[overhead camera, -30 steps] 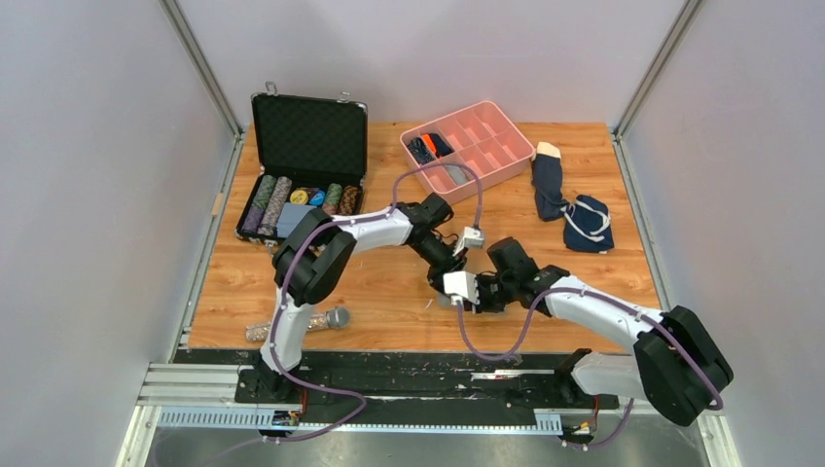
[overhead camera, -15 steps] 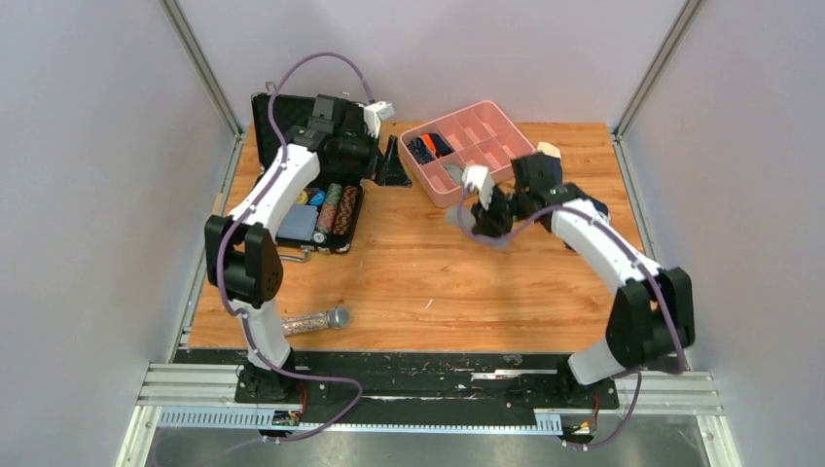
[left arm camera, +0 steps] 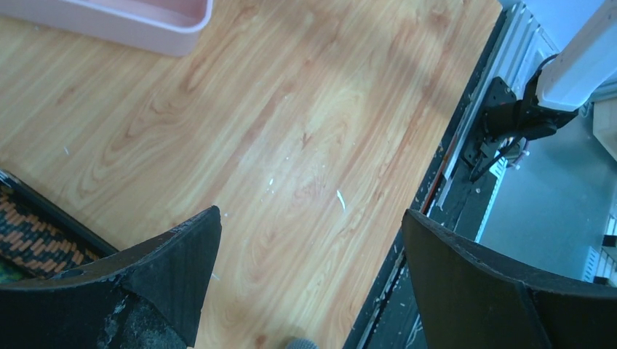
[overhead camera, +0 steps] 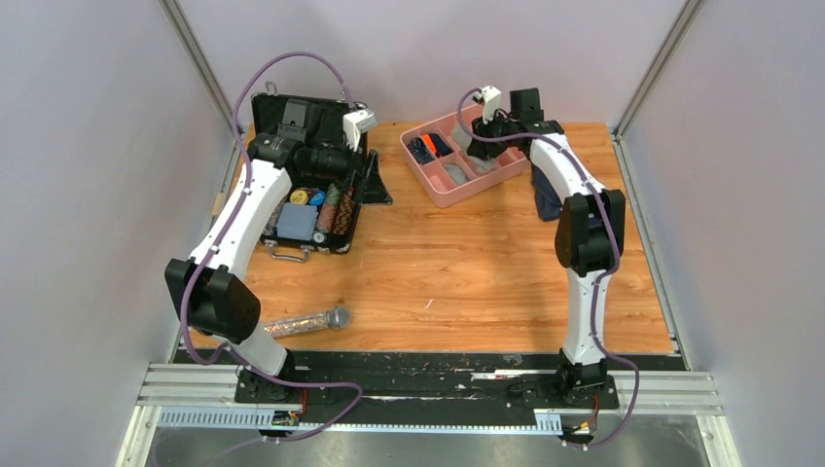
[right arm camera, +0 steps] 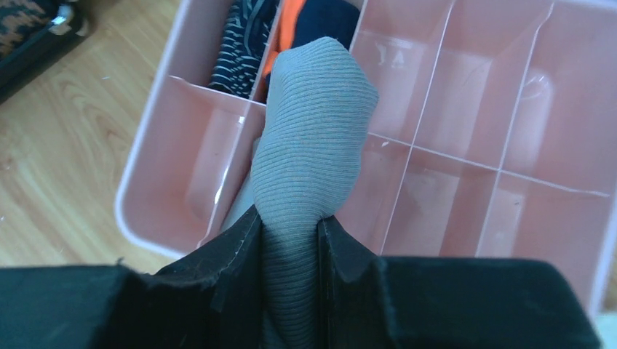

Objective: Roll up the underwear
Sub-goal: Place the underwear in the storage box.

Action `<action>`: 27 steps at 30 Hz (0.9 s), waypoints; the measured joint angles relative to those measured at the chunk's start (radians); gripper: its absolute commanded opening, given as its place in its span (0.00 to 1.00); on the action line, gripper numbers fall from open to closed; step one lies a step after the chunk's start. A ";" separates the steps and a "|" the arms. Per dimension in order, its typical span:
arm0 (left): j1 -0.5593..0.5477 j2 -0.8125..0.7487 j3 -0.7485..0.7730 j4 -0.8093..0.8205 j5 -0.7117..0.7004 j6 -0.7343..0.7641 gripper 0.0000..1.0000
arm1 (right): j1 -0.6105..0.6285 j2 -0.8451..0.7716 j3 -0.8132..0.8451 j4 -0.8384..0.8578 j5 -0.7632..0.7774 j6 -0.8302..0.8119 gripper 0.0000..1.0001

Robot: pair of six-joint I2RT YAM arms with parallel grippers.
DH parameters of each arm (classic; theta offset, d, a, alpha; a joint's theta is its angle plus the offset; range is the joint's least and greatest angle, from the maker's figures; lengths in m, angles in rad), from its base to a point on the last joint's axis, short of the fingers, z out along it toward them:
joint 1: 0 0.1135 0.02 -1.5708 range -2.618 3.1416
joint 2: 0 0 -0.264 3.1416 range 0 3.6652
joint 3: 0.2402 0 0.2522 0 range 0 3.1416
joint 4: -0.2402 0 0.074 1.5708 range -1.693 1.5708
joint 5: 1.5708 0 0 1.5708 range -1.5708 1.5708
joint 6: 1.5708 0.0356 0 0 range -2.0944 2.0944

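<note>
Underwear, rolled, hangs pinched in the narrowly parted jaws of the right gripper over the pink tray at upper centre of the overhead view, left gripper gaping empty; risk: released astride a divider, it could spring loose.

Gray ribbed underwear, bunched, held above pink tray

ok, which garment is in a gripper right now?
The gray underwear, pinched in the right gripper over the pink tray. The striped cloth and orange cloth lie inside the tray.
</note>
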 measured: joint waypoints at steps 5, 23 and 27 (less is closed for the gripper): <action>0.003 -0.009 -0.035 -0.029 -0.032 0.018 1.00 | -0.003 0.102 0.010 0.031 0.033 0.071 0.00; 0.004 -0.009 -0.037 -0.039 -0.062 0.026 1.00 | -0.022 0.167 0.018 0.113 0.071 0.179 0.00; 0.004 -0.008 -0.037 -0.039 -0.062 0.026 1.00 | -0.048 0.167 0.018 0.115 0.068 0.177 0.00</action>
